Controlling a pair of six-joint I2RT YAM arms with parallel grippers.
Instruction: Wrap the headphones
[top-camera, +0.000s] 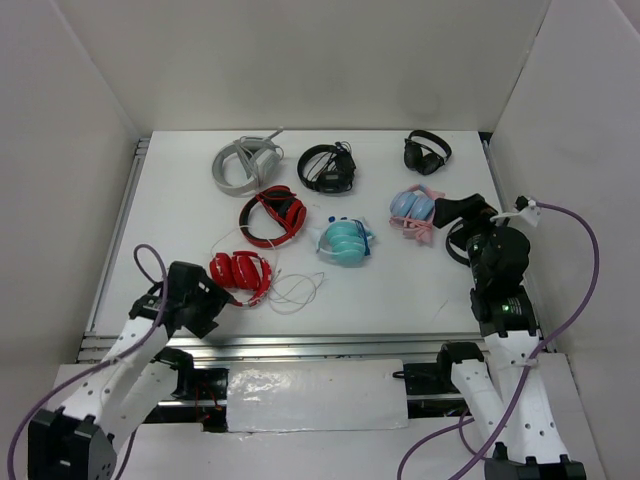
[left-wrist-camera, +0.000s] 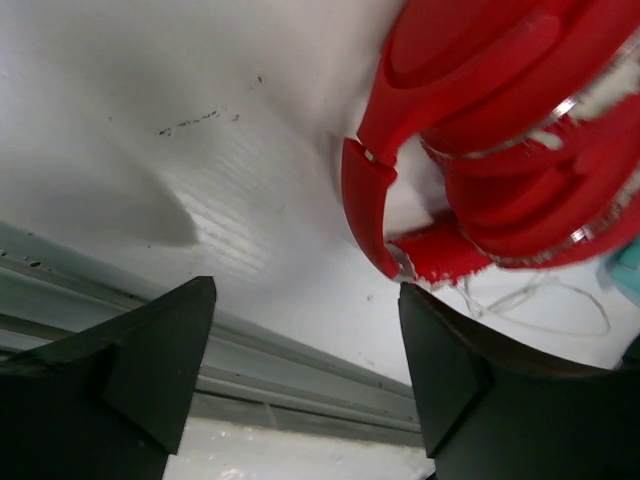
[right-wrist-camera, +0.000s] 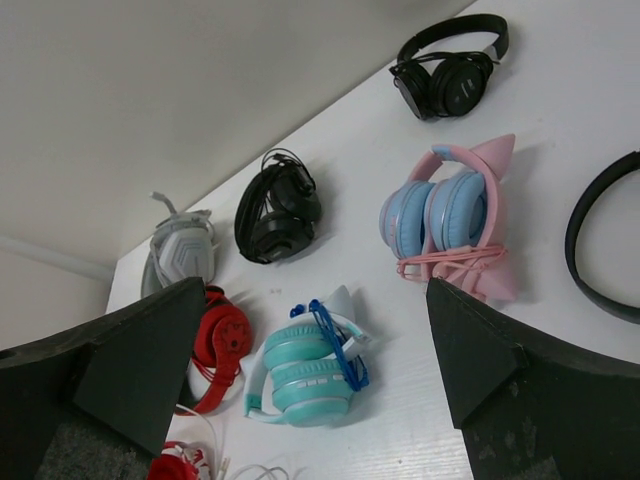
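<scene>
At the near left of the table (top-camera: 400, 290) the left claw (left-wrist-camera: 305, 300) sits low by the near edge, its two dark fingers (left-wrist-camera: 150, 370) spread apart with nothing between them. Just beyond its tips lie the headphones (top-camera: 240, 275), red with peeling whitish patches and silver bands and folded compact, the earcups stacked close together. Their thin white cable (top-camera: 295, 290) trails off to the right in loose loops on the table, not wound around anything. Farther back on the left rests a grey-and-white pair (top-camera: 245, 165), and in front of it, just behind the folded red set, a red-and-black pair (top-camera: 272, 215) with an open hoop. Toward the middle, a black pair (top-camera: 327, 167) with its cord bunched on it lies at the far side, and a teal pair (top-camera: 345, 242) with a blue cord lies nearer. Right of that is a pink pair with blue cups (top-camera: 415, 212), a pink cord wrapped around it, and behind it, at the far right, another black pair (top-camera: 427, 152). A black hoop (right-wrist-camera: 600, 250) lies at the right edge of the table, below the right arm. The right claw (right-wrist-camera: 315, 300) hangs above that side, its fingers wide apart and holding nothing.
</scene>
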